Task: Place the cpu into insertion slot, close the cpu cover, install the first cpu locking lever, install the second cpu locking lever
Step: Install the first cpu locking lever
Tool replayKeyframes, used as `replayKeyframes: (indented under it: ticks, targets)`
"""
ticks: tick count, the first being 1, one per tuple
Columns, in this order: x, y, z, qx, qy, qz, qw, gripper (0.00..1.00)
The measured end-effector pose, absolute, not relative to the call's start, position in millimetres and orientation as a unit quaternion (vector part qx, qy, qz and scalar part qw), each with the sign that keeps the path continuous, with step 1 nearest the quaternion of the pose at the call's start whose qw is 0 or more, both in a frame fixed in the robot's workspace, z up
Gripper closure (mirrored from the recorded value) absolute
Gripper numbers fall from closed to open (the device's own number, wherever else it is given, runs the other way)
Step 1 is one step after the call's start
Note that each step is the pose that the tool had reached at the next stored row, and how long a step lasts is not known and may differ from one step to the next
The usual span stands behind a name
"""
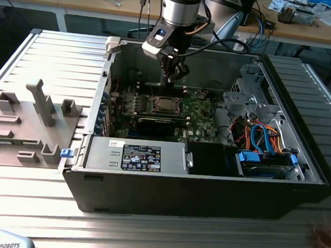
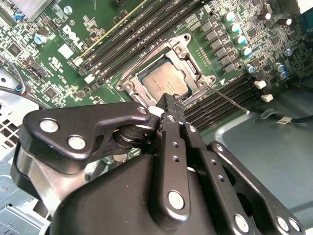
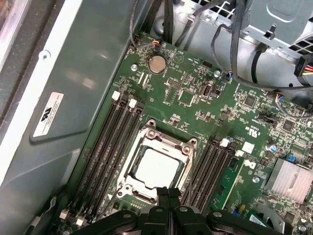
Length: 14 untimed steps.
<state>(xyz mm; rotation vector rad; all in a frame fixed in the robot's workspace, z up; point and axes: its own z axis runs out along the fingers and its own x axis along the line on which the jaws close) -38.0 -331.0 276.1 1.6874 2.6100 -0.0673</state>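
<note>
The cpu [image 3: 156, 169] [image 2: 164, 81] lies flat in the insertion slot [image 1: 164, 105] on the green motherboard, its silvery top showing. The cpu cover [image 3: 168, 141] [image 2: 193, 61], a silver frame, lies down around it with the chip showing through its window. A thin wire lever [image 2: 230, 99] stands up from one corner of the socket. My gripper [image 1: 174, 74] [image 2: 168, 100] [image 3: 168, 192] hangs just above the socket's edge, apart from it. Its black fingers are shut together with nothing between them.
Long black memory slots [image 3: 110, 147] flank the socket on both sides. A memory module stands in front of the socket. The case walls [image 1: 109, 74], a drive cage [image 1: 244, 92] and cable bundles [image 1: 261, 136] surround the board. Grey fixtures [image 1: 42, 101] stand outside on the exterior view's left.
</note>
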Motion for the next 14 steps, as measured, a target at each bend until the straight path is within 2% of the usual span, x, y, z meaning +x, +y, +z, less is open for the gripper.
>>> replayKeyframes:
  ticks: [14]
  targets:
    - [-38.0, -331.0, 276.1, 0.517, 0.855, -0.023, 0.018, 0.89]
